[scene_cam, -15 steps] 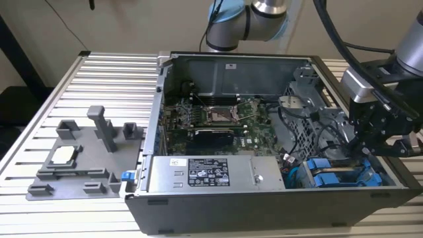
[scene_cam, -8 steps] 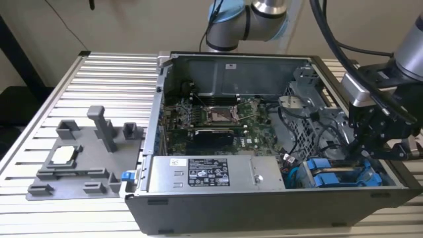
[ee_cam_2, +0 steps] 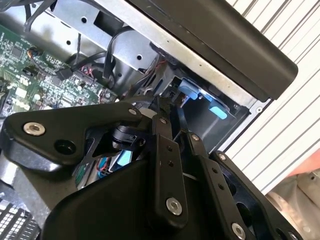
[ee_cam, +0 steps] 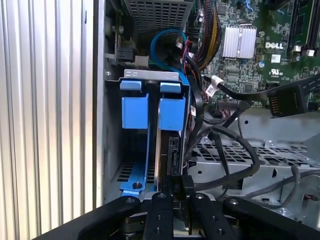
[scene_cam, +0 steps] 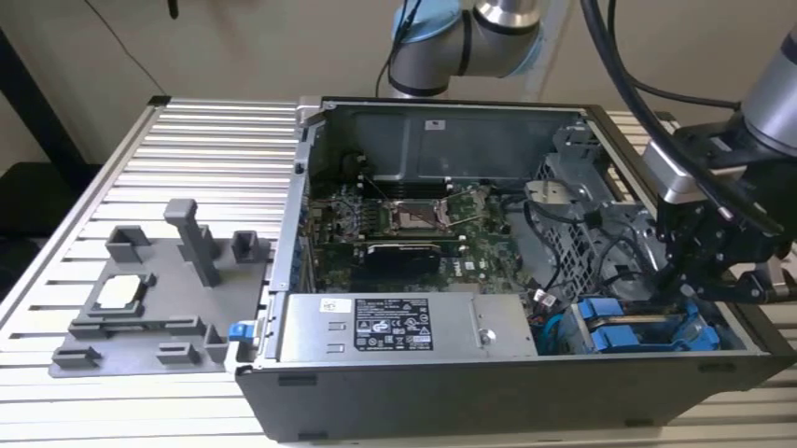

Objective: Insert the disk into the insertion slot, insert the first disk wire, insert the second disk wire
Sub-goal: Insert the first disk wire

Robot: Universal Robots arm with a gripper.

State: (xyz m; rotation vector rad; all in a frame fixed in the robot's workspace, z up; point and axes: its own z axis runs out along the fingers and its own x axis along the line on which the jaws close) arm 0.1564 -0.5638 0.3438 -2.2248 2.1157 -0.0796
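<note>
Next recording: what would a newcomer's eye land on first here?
The open computer case on the slatted table, its green motherboard exposed, dominates. At the exterior view's right the gripper hangs over the case's corner, where the disk in its bright blue carrier stands beside a second blue carrier. A grey fixture lies on the table at the exterior view's left.

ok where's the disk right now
In the first wrist view the disk sits in the drive cage, beside the other blue carrier and near the computer case's outer wall.
</note>
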